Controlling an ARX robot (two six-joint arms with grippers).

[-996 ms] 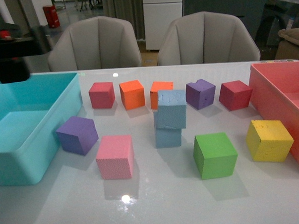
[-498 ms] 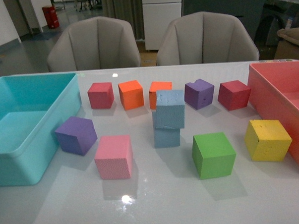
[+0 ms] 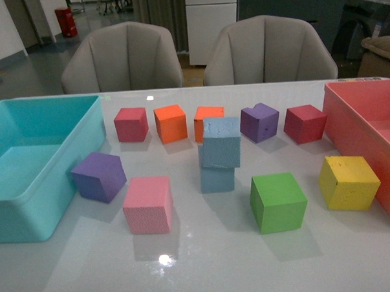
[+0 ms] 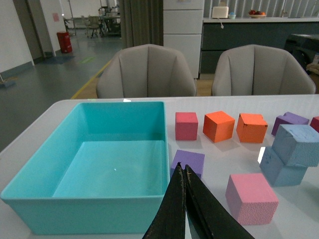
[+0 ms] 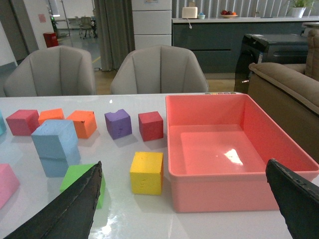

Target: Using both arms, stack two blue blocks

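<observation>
Two pale blue blocks stand stacked in the middle of the white table. The upper blue block (image 3: pixel 220 142) sits twisted and a little off-centre on the lower blue block (image 3: pixel 217 178). The stack also shows in the left wrist view (image 4: pixel 297 145) and in the right wrist view (image 5: pixel 55 139). Neither arm shows in the front view. My left gripper (image 4: pixel 182 170) is shut and empty, above the table near the turquoise bin and a purple cube (image 4: pixel 189 162). My right gripper (image 5: pixel 192 199) is open wide and empty, in front of the yellow cube and pink bin.
A turquoise bin (image 3: pixel 29 192) stands at the left and a pink bin (image 3: pixel 349 116) at the right. Around the stack lie red (image 3: pixel 130 123), orange (image 3: pixel 171 123), purple (image 3: pixel 259 122), dark red (image 3: pixel 305 124), purple (image 3: pixel 99 176), pink (image 3: pixel 148 204), green (image 3: pixel 278 202) and yellow (image 3: pixel 349 182) cubes. Two chairs stand behind.
The dark arm seen at the top left a second ago has left the front view. The blue stack and the other cubes have not moved.
</observation>
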